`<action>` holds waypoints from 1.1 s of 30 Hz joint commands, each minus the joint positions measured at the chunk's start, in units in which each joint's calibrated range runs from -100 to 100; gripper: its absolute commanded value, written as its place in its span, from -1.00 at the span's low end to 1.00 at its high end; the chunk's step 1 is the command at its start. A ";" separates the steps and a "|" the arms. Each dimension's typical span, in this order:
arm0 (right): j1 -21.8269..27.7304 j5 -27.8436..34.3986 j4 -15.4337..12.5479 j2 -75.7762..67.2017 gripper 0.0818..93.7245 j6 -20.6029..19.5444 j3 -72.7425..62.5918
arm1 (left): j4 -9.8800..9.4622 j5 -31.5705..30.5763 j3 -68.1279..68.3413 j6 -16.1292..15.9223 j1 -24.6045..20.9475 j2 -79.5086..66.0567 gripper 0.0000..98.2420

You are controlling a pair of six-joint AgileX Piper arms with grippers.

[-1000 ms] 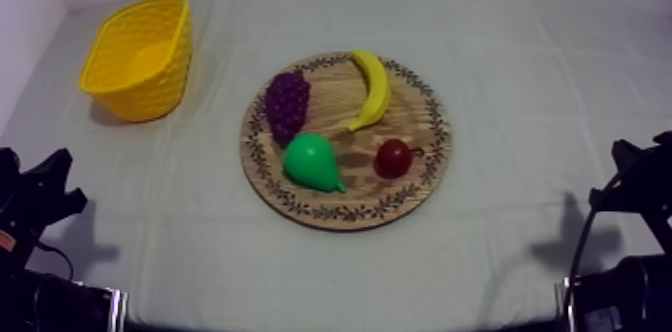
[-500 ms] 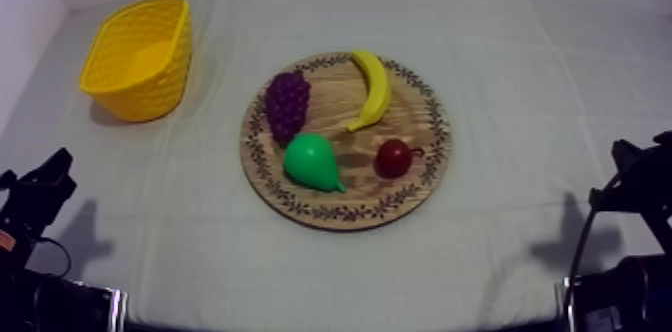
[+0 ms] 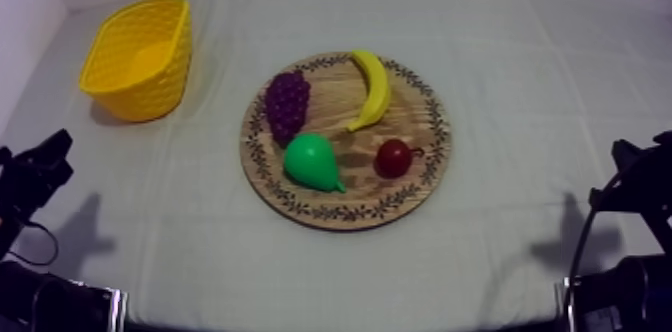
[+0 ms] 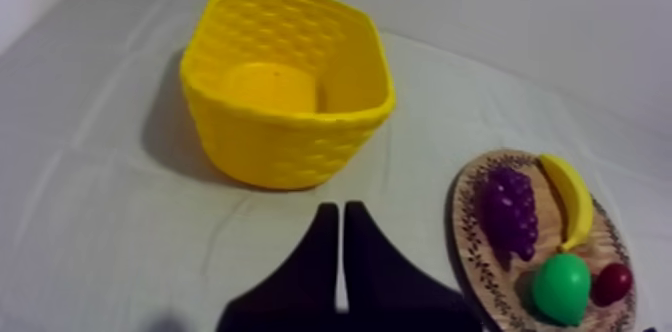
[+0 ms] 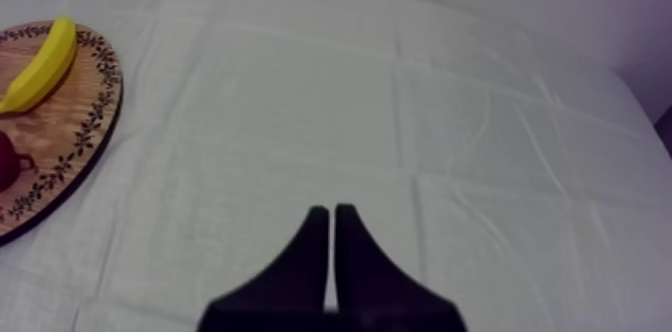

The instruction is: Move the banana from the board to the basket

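Yellow and curved, the banana (image 3: 372,89) is lying on the far part of the wooden board (image 3: 345,214), just beside the bunch of grapes (image 3: 287,104). Its long axis is running roughly from the near edge of the bench (image 3: 520,76) toward the far edge. The yellow basket (image 3: 150,91) is sitting well apart at the far left. The left hand (image 4: 340,211) and right hand (image 5: 327,214) are up above the bench at their sides, fingers pressed together on nothing. The fruit is lying ahead and inward of each; by my judgement the left arm, sharing the basket's side, is suiting the carry better.
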 commanded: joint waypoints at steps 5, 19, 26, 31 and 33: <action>0.00 -0.03 0.01 -0.02 -0.99 0.03 -0.03 | 0.08 8.72 -27.16 1.24 4.56 18.25 -1.00; 0.00 -0.03 0.01 -0.02 -0.99 0.05 -0.03 | 0.05 18.98 -64.09 6.27 17.37 48.84 -0.99; 0.00 -0.03 0.01 -0.02 -0.99 0.06 -0.03 | 0.31 19.42 -72.29 8.76 22.04 61.27 -0.98; 0.00 -0.03 0.01 -0.02 -0.99 0.06 -0.03 | 0.39 19.45 -75.94 10.55 25.07 68.48 -0.97; 0.00 -0.03 0.01 -0.02 -0.99 0.06 -0.03 | 0.51 19.45 -76.91 11.15 25.98 71.07 -0.97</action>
